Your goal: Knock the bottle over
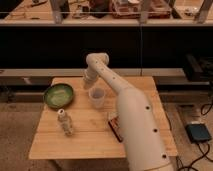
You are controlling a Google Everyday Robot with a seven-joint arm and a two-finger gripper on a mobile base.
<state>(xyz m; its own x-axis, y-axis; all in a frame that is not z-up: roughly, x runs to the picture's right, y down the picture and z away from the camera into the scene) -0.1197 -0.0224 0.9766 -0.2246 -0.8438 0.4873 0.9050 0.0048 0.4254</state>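
Observation:
The bottle (65, 123) is small, pale beige and bumpy, with a narrow neck. It stands upright on the front left part of the wooden table (90, 140). My white arm rises from the lower right, bends over the table's back edge and comes down to the gripper (88, 82). The gripper hangs near the back of the table, just behind and left of a translucent white cup (96, 96). It is well apart from the bottle, which stands nearer the front and to the left.
A green bowl (58, 95) sits at the table's back left. A dark flat packet (116, 128) lies beside my arm at the front middle. A dark shelf unit stands behind the table. A blue-grey box (199, 133) lies on the floor at right.

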